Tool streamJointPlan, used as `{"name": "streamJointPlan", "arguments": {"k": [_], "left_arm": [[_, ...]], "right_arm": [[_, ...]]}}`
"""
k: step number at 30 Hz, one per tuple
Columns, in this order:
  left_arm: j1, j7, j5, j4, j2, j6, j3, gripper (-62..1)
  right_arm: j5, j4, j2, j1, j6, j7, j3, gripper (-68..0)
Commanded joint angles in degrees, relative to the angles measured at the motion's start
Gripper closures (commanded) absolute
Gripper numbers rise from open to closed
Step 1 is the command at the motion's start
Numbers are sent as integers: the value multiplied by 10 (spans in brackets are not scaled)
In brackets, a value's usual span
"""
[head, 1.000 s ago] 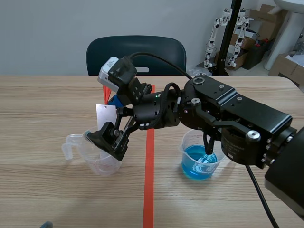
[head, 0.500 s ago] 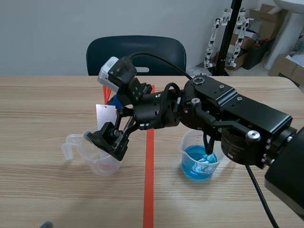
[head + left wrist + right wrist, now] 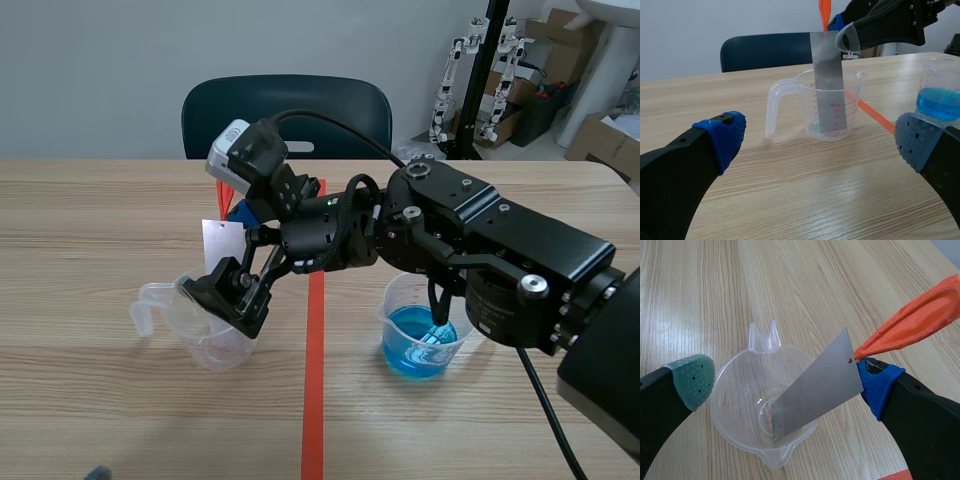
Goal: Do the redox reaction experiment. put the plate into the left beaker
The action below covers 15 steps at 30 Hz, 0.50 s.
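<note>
The right gripper [image 3: 785,380] hangs directly over the left beaker [image 3: 735,387] with its fingers spread wide. It is released and pinches nothing: the grey-green pad [image 3: 692,377] stands clear on one side, and the plate [image 3: 815,385] only leans its upper corner against the blue pad [image 3: 879,385]. The plate's lower end already rests on the beaker's floor, and it tilts up across the rim, with an orange-red tab [image 3: 912,322] sticking out at its upper corner. By my reading the placing is all but done, so the good move is a clean withdrawal: lift straight up with the fingers apart and ease the blue pad off the corner gently, so the plate settles on the rim rather than being dragged. The beaker looks like light clear plastic and would likely slide or tip if the plate levered against its wall. The tab is the likeliest snag; whether it touches the finger I cannot tell. The left gripper [image 3: 820,139] is low over the table [image 3: 90,400], also open and holding nothing, facing the beaker's handle [image 3: 775,107] from a little way off. The right arm spans the red tape line [image 3: 313,380] and passes above the beaker of blue liquid [image 3: 397,300] — so any retreat should go upward first, not low and sideways. The table's far edge and a chair [image 3: 285,110] lie well beyond.
</note>
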Motion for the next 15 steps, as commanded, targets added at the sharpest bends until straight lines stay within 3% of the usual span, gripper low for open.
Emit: {"name": "streamJointPlan", "arguments": {"k": [1, 15], "left_arm": [[0, -8, -4, 9, -4, 0, 0, -623], [0, -8, -4, 9, -4, 0, 0, -623]], "right_arm": [[5, 12, -5, 16, 0, 11, 4, -576], [5, 12, -5, 15, 0, 24, 4, -576]]}}
